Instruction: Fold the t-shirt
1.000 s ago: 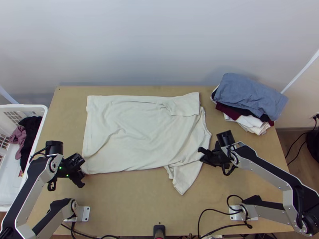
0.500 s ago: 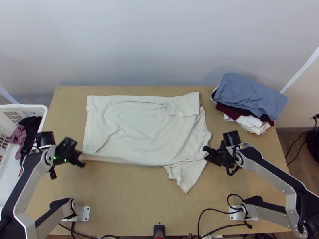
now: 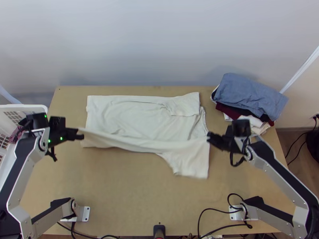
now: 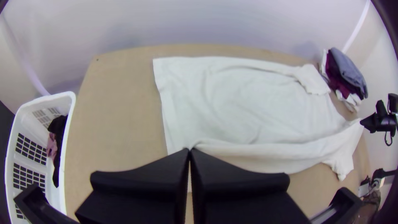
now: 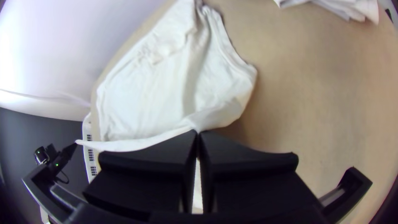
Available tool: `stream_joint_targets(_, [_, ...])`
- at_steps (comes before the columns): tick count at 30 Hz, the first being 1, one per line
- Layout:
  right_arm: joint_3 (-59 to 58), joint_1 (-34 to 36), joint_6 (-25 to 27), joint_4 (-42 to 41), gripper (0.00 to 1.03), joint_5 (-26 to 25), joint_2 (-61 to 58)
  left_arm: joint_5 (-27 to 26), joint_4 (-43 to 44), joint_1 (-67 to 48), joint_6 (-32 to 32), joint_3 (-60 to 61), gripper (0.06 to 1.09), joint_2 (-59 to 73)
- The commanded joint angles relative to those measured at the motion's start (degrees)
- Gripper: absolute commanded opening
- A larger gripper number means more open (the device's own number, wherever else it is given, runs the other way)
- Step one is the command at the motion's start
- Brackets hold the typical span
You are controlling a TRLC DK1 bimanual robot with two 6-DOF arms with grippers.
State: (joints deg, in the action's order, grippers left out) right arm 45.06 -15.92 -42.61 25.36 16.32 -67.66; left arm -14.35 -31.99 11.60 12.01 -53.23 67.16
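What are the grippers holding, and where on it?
The left gripper and right gripper both hold the white t-shirt, pinched at opposite ends of its raised near edge.

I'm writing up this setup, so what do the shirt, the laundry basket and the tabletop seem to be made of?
The shirt looks like soft, matte off-white knit, perhaps cotton: it drapes in gentle creases. The laundry basket is most likely smooth white plastic, given its rounded rim and grids of slots. The tabletop looks like matte, light wood or board; its even tan leaves that open.
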Motion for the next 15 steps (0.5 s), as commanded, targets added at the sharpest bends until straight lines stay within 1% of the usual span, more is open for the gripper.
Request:
stream_joint_targets(1, [7.06,0.45,3.59,-0.05,0.03,-1.2,0.51,0.64,-0.09,-0.87,-6.56,-6.09,0.1,2.1])
stream_joint_targets(6, [16.47,1.16,7.45,0.12,0.03,-2.61,-2.83,1.52,-0.97,-2.1,-11.48,-14.53,0.1,5.0])
stream_joint_targets(9, [22.53,2.39,8.86,0.04,0.03,-2.96,-5.82,1.87,-1.5,-2.63,-14.91,-19.8,0.1,7.55])
stream_joint_targets(12, [29.03,3.09,11.15,-0.23,0.03,-3.66,-8.72,4.59,-1.59,-3.95,-17.02,-25.08,0.09,10.28])
stream_joint_targets(15, [35.8,3.0,15.63,-1.02,0.03,-5.95,-11.0,8.02,-0.44,-4.39,-19.13,-30.26,0.09,11.51])
